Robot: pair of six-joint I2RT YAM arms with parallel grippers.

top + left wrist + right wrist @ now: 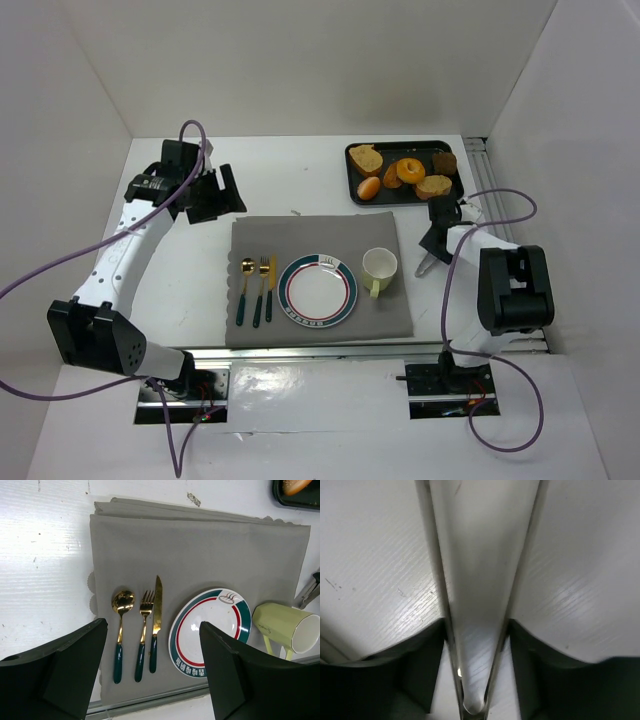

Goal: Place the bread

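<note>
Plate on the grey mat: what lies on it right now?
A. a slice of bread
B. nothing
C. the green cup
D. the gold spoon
B: the plate shows only its bare white centre, while the bread pieces all sit in the black tray at the far right of the table.

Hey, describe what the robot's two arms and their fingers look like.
The left arm and right arm have white links with boxy black joints. Purple cables trail along each. The left fingers are broad matte black wedges; the right fingers look equally dark.
</note>
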